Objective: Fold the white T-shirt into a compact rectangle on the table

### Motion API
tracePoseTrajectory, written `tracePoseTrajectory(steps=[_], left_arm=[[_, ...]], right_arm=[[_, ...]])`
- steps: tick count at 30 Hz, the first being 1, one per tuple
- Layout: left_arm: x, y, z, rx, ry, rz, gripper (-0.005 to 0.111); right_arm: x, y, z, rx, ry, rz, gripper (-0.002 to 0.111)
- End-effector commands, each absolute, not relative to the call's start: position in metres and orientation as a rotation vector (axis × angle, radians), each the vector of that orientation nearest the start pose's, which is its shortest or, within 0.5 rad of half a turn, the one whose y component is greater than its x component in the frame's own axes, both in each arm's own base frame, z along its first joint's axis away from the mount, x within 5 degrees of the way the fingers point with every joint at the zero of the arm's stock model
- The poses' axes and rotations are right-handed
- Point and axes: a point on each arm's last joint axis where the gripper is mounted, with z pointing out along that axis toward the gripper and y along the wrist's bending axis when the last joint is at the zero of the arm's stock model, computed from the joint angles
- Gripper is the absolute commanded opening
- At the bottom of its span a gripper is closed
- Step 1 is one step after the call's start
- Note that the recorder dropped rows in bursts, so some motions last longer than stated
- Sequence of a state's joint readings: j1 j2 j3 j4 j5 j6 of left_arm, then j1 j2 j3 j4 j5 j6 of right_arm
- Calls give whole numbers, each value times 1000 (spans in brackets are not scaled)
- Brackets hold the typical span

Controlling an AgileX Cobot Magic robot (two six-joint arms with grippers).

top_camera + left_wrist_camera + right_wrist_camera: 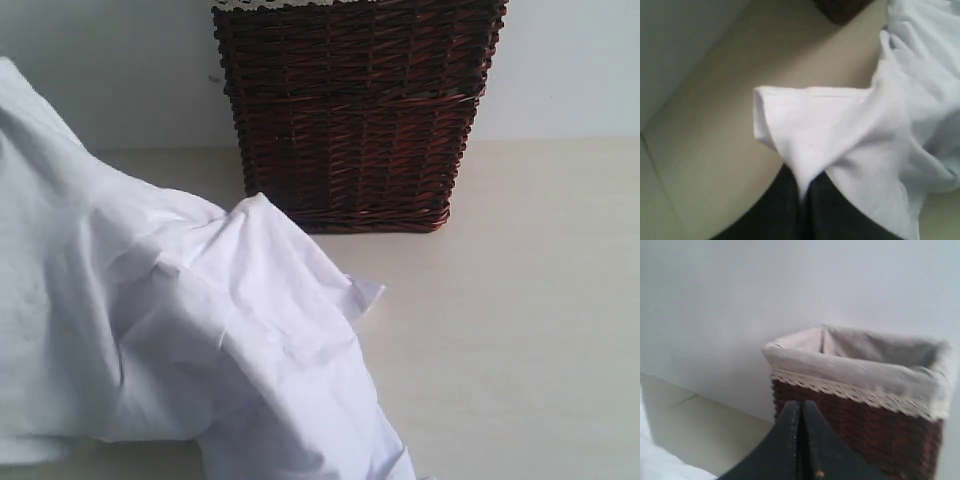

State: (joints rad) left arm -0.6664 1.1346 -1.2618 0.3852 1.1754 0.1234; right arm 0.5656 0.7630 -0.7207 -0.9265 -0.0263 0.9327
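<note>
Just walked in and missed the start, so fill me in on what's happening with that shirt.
A two-armed robot is working on folding the white T-shirt. The left gripper is shut on a pinch of the shirt's fabric beside a sleeve opening. The right gripper is shut too, with no cloth visible between its jaws, and faces the wicker basket at the back. The shirt hangs rumpled and bunched, not yet a neat rectangle.

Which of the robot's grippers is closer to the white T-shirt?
Left. The left gripper pinches a fold of the T-shirt between its closed jaws, so it touches the cloth. The right gripper is closed on nothing, apart from the shirt, pointing toward the basket.
</note>
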Motion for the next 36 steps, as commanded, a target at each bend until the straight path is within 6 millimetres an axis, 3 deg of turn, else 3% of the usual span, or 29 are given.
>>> tracePoseTrajectory(steps=[1, 7, 14, 18, 23, 27, 32, 36], left_arm=[[181, -96, 427, 1186, 2062, 428, 0], [187, -98, 460, 1301, 1733, 579, 0], [176, -84, 526, 1202, 1419, 813, 0], [160, -90, 549, 1138, 1254, 702, 0], [140, -109, 537, 1364, 1210, 468, 0], [136, -113, 504, 1637, 1432, 358, 0], [143, -122, 489, 1657, 1506, 297, 0], [128, -140, 485, 1720, 1456, -16, 0]], right_arm=[[132, 106, 392, -604, 1370, 485, 16], [139, 125, 381, -696, 1400, 508, 38], [147, 135, 380, -734, 1396, 514, 39], [145, 140, 386, -765, 1341, 558, 39], [141, 147, 385, -848, 1295, 596, 39], [142, 146, 383, -856, 1314, 587, 39], [142, 147, 383, -844, 1324, 608, 39], [138, 150, 381, -905, 1303, 638, 39]])
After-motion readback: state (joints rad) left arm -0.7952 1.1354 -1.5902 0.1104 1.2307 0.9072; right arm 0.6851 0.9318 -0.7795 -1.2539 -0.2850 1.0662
